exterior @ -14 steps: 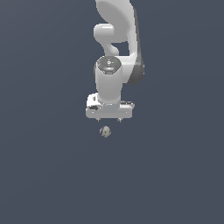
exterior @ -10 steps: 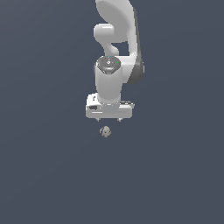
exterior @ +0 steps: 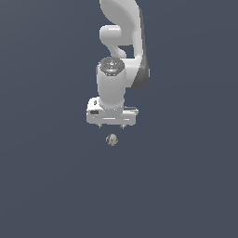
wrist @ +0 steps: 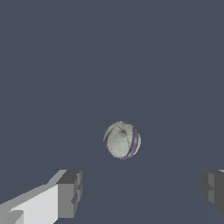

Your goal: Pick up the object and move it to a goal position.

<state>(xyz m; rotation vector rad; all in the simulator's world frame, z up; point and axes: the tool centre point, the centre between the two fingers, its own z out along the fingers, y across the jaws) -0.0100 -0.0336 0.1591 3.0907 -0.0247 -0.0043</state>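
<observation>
The object (exterior: 112, 139) is a tiny roundish beige-grey lump lying on the dark grey floor. In the wrist view the object (wrist: 122, 140) shows pale mottled patches and a purple streak along one side. My white gripper (exterior: 111, 126) hangs just above it, pointing down and apart from it. In the wrist view the gripper (wrist: 141, 187) stands open, its two grey fingertips (wrist: 70, 192) set wide apart with nothing between them. There the lump lies a little beyond the gap between the fingers, closer to one side.
The white arm (exterior: 122, 42) rises behind the gripper toward the top of the exterior view. A plain dark grey floor (exterior: 186, 186) surrounds the lump on every side.
The gripper has shifted slightly toward the exterior view's left, ending more squarely above the lump. The lump has not moved.
</observation>
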